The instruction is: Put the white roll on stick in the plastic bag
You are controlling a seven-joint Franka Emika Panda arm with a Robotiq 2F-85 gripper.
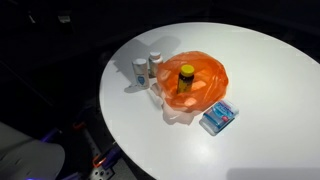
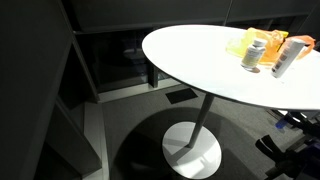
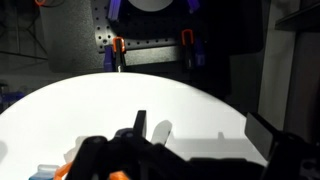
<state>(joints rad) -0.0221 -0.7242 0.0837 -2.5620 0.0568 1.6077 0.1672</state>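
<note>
An orange plastic bag (image 1: 195,82) lies open near the middle of the round white table (image 1: 270,70), with a yellow-capped bottle (image 1: 186,78) standing in it. Two small white containers (image 1: 140,70) (image 1: 154,62) stand side by side just outside the bag. The taller of them is the roll-on stick. They also show in an exterior view (image 2: 285,58) (image 2: 254,55). My gripper (image 3: 205,128) shows only in the wrist view, above the table. Its fingers are spread apart with nothing between them. The bag's edge (image 3: 62,172) shows at the lower left of that view.
A blue packet (image 1: 218,118) lies on the table next to the bag. The table stands on one central pedestal (image 2: 195,140) over a dark floor. A dark rack with orange clamps (image 3: 150,45) stands beyond the table's edge.
</note>
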